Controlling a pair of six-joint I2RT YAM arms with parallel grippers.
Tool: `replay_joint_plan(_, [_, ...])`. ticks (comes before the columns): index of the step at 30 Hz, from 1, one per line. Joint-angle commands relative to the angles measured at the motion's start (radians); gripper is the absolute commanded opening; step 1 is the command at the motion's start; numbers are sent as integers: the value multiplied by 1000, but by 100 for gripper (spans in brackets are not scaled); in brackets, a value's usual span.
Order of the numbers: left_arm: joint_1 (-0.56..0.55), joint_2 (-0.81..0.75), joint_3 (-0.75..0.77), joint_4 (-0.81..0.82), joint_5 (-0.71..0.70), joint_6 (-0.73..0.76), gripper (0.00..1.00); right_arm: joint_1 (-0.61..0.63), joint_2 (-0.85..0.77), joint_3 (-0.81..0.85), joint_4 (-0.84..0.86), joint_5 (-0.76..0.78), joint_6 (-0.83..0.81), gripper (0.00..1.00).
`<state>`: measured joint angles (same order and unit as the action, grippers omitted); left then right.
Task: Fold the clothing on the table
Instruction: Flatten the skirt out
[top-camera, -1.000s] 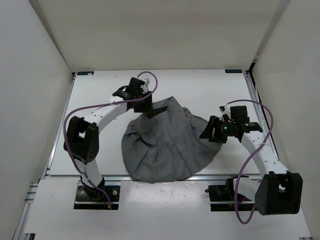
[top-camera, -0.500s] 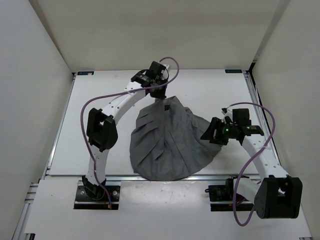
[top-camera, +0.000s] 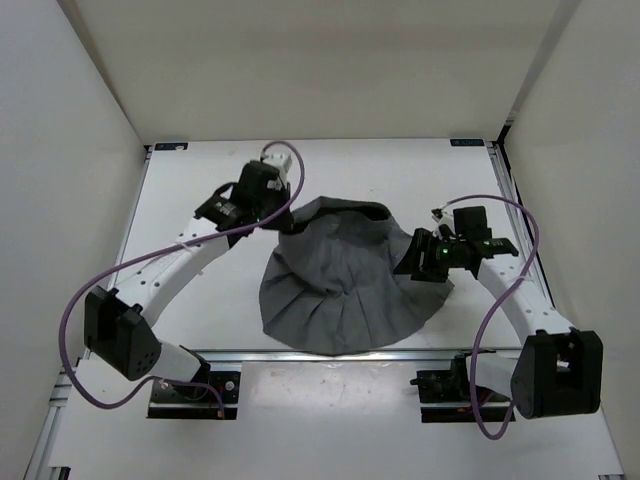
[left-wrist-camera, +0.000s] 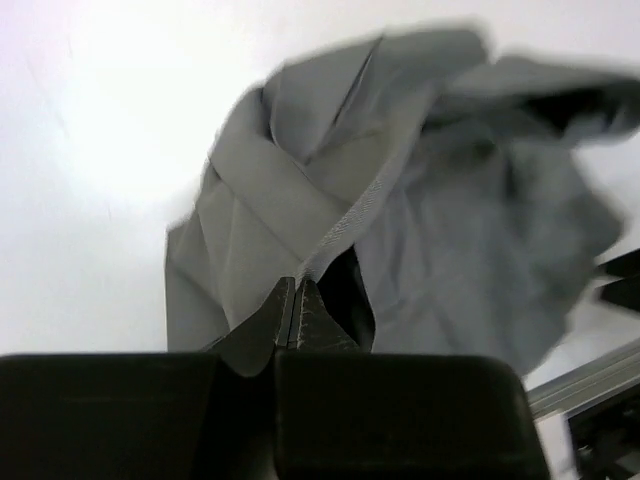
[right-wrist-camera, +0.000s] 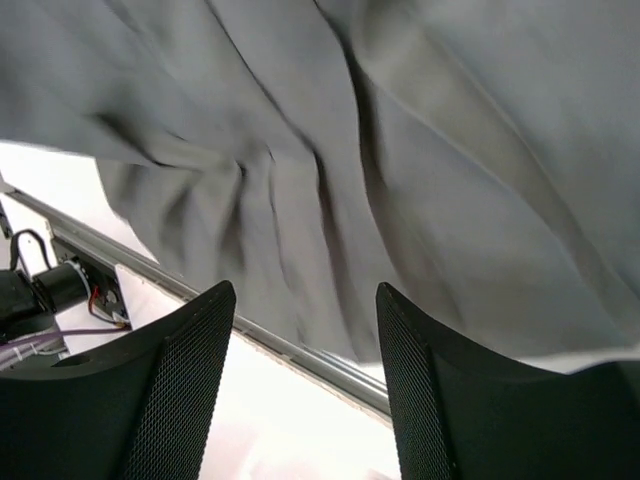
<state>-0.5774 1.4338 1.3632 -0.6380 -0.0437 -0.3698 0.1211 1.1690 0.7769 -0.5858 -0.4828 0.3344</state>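
two claws: left claw clamped on clothing far edge, right claw apart; wide hem faces near side.

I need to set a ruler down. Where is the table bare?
Bare: the far strip of the flat white table, beyond the grey pleated fabric garment, and its far right corner. Crowded: the middle, where the left pincer grips the garment and the open right pincer sits at its edge.

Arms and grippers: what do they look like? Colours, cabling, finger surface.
Left arm and right arm: white links, black joint housings, a looping purple cable each. Right gripper fingers are black, finely mesh-textured; a green light shows near its wrist. Left gripper also black.
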Motion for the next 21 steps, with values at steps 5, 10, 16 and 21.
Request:
replay_joint_plan(5, [27, -56, -312, 27, -24, -64, 0, 118, 113, 130, 82, -23, 9, 65])
replay_joint_plan(10, [157, 20, -326, 18, -53, -46, 0, 267, 265, 272, 98, -13, -35, 66])
replay_joint_plan(16, [247, 54, -314, 60, -45, -23, 0, 461, 570, 606, 3, 137, -217, 68])
replay_joint_plan(21, [255, 100, -293, 66, -27, -8, 0, 499, 722, 795, -29, 191, -325, 68])
